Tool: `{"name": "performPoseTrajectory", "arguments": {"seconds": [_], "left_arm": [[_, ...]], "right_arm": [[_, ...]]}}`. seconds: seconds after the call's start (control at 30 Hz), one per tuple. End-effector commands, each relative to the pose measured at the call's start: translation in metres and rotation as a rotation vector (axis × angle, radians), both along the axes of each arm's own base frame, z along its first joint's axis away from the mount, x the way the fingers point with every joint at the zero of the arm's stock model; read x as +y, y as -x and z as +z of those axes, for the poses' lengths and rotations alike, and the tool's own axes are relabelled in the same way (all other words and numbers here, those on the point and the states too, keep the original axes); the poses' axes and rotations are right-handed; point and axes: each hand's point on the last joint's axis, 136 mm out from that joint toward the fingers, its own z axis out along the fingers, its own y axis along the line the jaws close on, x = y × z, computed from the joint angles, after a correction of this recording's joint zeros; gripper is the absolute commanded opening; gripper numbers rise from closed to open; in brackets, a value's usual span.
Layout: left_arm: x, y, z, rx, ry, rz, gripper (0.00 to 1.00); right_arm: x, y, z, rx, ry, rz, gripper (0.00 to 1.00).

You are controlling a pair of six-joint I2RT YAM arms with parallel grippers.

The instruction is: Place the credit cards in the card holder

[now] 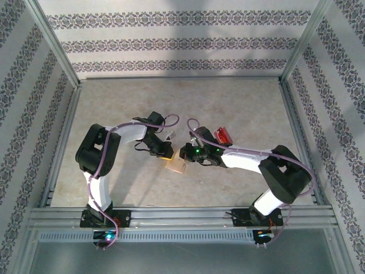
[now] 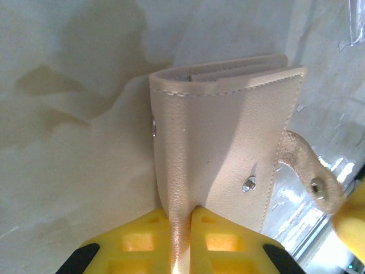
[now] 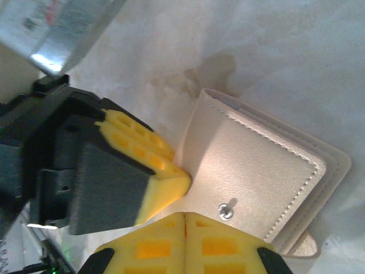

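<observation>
On the desk (image 1: 239, 108): the card holder (image 1: 177, 166) lies in the middle, and the red credit cards (image 1: 223, 136) lie at its 2 o'clock.
Left gripper (image 2: 181, 220): pinches the folded spine of the card holder between its yellow pads.
Right gripper (image 3: 185, 224): squeezed shut with nothing inside, its tip right by the cover.
Feel: tan, bumpy skin like leather, stitched edges, shiny snaps, and a floppy tab (image 2: 308, 171) at 4 o'clock.
Worry: the folded spine could slip out, so the holder might flop shut and no card would get in.
</observation>
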Motion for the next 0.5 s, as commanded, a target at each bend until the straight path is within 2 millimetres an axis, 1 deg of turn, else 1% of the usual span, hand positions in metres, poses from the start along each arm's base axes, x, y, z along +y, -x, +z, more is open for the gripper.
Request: {"name": "performPoseTrajectory", "arguments": {"seconds": [0.0, 0.1, 0.17, 0.23, 0.3, 0.4, 0.47], "left_arm": [[0.006, 0.015, -0.003, 0.015, -0.082, -0.024, 0.12], [0.007, 0.016, -0.004, 0.013, -0.085, -0.024, 0.12], [0.008, 0.017, -0.005, 0.015, -0.084, -0.025, 0.12], [0.008, 0.018, -0.007, 0.021, -0.087, -0.027, 0.12], [0.009, 0.018, -0.008, 0.021, -0.088, -0.028, 0.12], [0.008, 0.020, -0.007, 0.022, -0.086, -0.030, 0.12], [0.007, 0.022, -0.008, 0.025, -0.082, -0.031, 0.12]], "right_arm": [[-0.020, 0.012, -0.012, 0.021, 0.057, -0.002, 0.01], [-0.034, 0.024, -0.013, 0.031, 0.087, -0.008, 0.03], [-0.047, 0.032, -0.015, 0.030, 0.127, -0.017, 0.05], [-0.064, 0.039, -0.013, 0.022, 0.169, -0.036, 0.12], [-0.078, 0.044, -0.006, 0.010, 0.197, -0.056, 0.18], [-0.094, 0.051, 0.006, -0.024, 0.208, -0.082, 0.27], [-0.103, 0.055, 0.006, -0.027, 0.210, -0.100, 0.28]]}}
